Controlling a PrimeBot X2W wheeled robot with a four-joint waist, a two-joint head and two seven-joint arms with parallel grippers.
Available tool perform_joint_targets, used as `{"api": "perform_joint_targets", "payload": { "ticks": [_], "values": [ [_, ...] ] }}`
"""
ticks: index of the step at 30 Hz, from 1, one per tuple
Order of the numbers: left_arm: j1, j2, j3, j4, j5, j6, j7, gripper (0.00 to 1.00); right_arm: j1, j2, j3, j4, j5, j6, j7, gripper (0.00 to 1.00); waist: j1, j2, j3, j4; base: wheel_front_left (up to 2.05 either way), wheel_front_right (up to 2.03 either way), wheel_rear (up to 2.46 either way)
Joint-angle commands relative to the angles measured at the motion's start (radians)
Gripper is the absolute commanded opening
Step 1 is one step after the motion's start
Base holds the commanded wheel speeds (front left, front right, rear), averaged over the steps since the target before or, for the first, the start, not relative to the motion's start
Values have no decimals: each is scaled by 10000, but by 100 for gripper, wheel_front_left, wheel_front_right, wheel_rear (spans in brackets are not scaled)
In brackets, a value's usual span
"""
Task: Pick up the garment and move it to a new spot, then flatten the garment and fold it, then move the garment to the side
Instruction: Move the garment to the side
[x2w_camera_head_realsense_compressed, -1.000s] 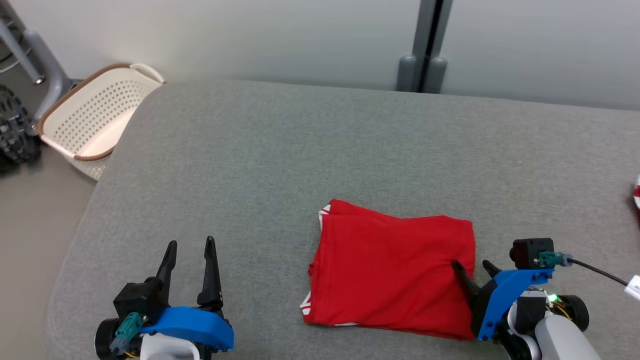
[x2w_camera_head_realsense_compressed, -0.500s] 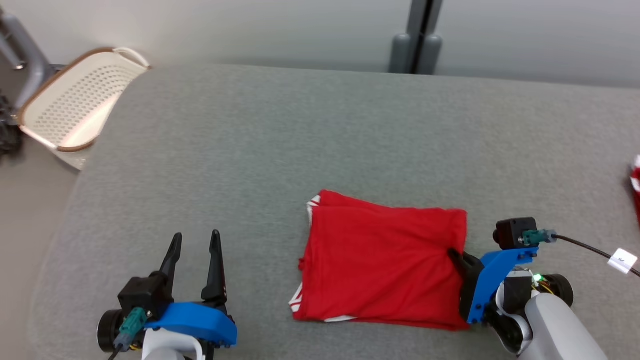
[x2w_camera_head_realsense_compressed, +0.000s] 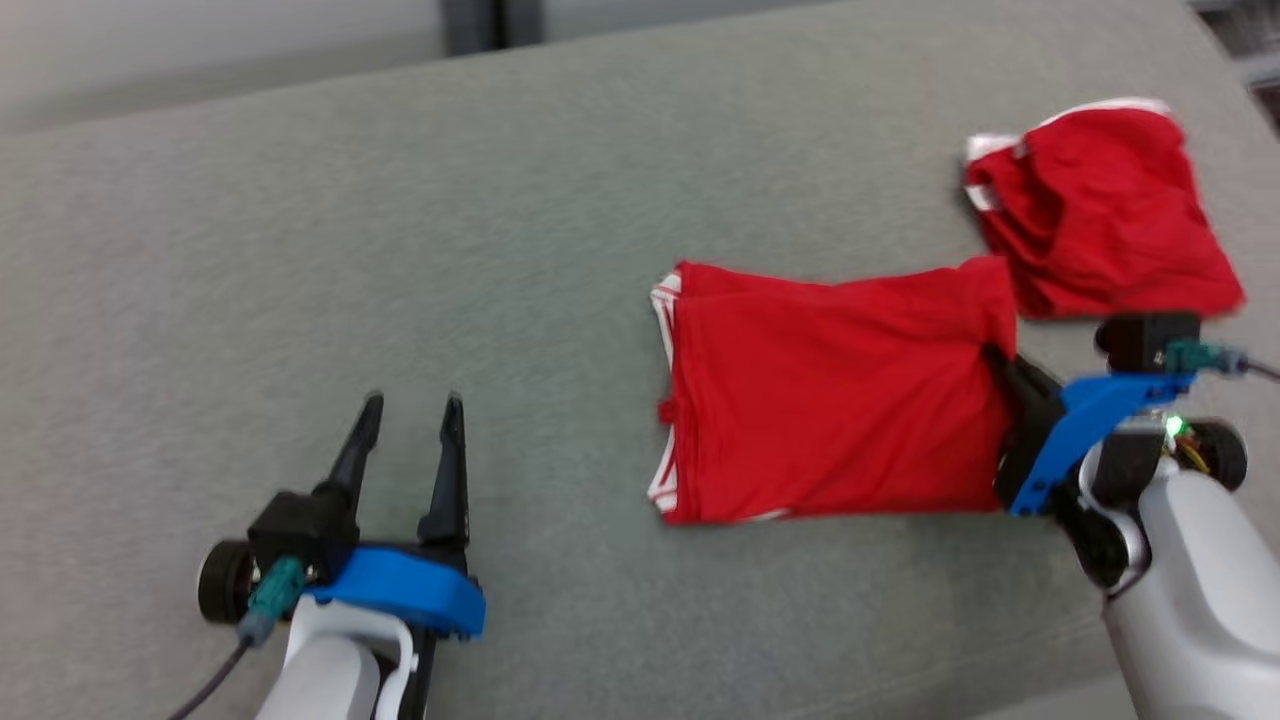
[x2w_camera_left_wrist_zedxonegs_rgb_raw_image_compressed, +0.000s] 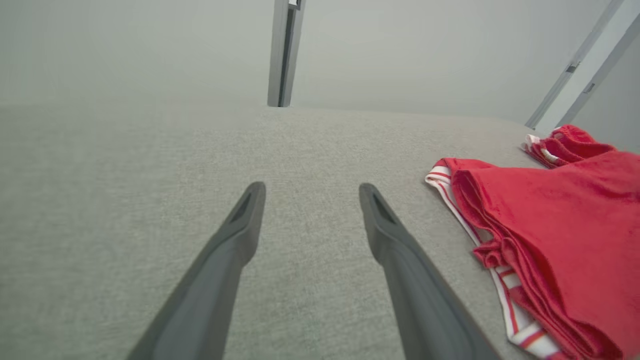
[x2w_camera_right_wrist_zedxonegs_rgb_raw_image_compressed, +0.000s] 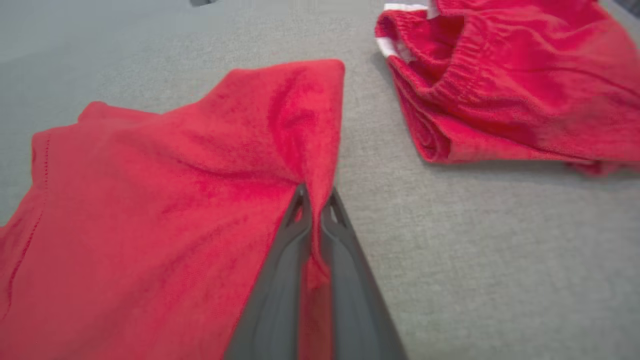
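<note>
Garment (x2w_camera_head_realsense_compressed: 830, 390) lies folded on bench (x2w_camera_head_realsense_compressed: 400, 200), long axis left-to-right, extending leftward from right claw (x2w_camera_head_realsense_compressed: 1000, 360), which is clamped on its right edge. Left claw (x2w_camera_head_realsense_compressed: 412, 410) is spread wide, empty, well apart. Second garment (x2w_camera_head_realsense_compressed: 1095, 210) lies just beyond the held corner.

— How does the left gripper (x2w_camera_head_realsense_compressed: 412, 402) stand?
— Low on the left of the head view. Its two dark fingers point up the picture and are spread wide apart. Its blue bracket (x2w_camera_head_realsense_compressed: 400, 600) sits behind them, and the left forearm (x2w_camera_head_realsense_compressed: 320, 680), which is pale, rises from the bottom edge.
— And the right gripper (x2w_camera_head_realsense_compressed: 1000, 358)?
— On the right, fingers angled up and to the left, pressed together. Its wrist view shows a fold of the red garment (x2w_camera_head_realsense_compressed: 830, 390) pinched between them.
— Its arm?
— The right forearm (x2w_camera_head_realsense_compressed: 1190, 600) enters from the lower right corner, and a green light (x2w_camera_head_realsense_compressed: 1172, 428) glows at the wrist.
</note>
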Motion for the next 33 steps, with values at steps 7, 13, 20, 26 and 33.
{"api": "perform_joint_targets", "payload": {
  "ticks": [7, 13, 20, 26, 33],
  "values": [
    [-465, 285, -73, -260, 189, 7, 242, 100, -408, 64, -20, 15, -5, 2, -320, 0, -1, -4, 102, -1231, 0, 0, 0],
    [-490, 380, -183, -365, 184, 19, 378, 100, -465, 103, 14, 255, 9, 2, -512, 0, -1, -4, 9, -1304, 0, 0, 0],
    [-169, 341, -108, -311, 25, 157, 272, 100, -1045, 87, -61, 499, -130, 2, -576, 0, -1, -4, -295, -796, 0, 0, 0],
    [-55, 125, -168, -237, -76, 164, 150, 100, -2060, -431, -348, 1027, -700, 2, -148, 0, -1, -4, -628, -147, 0, 0, 0],
    [46, -90, -190, -70, -164, 151, 21, 100, -2772, -1610, -909, 1464, -1470, 2, 404, 0, -1, -4, -838, 668, 0, 0, 0]
  ]
}}
